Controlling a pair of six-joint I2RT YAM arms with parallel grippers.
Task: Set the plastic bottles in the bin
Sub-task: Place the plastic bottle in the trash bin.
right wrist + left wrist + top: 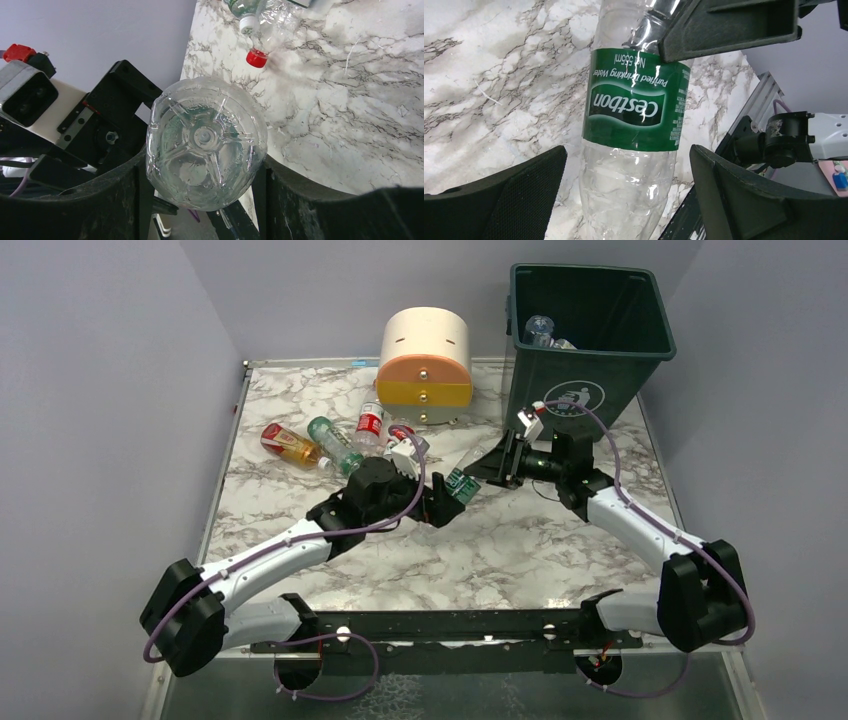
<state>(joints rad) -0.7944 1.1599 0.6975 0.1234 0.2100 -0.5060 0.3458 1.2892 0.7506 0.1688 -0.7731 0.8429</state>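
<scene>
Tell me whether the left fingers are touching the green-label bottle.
Apart. The left wrist view shows the left fingers spread wide, with a visible gap between each one and the green-label bottle.

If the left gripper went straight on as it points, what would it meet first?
The green-labelled bottle lying between its open fingers, then probably the right gripper holding it.

Drawer unit sits just left of the bin; bottles clutter back-left; table open between left arm and right arm.
</scene>
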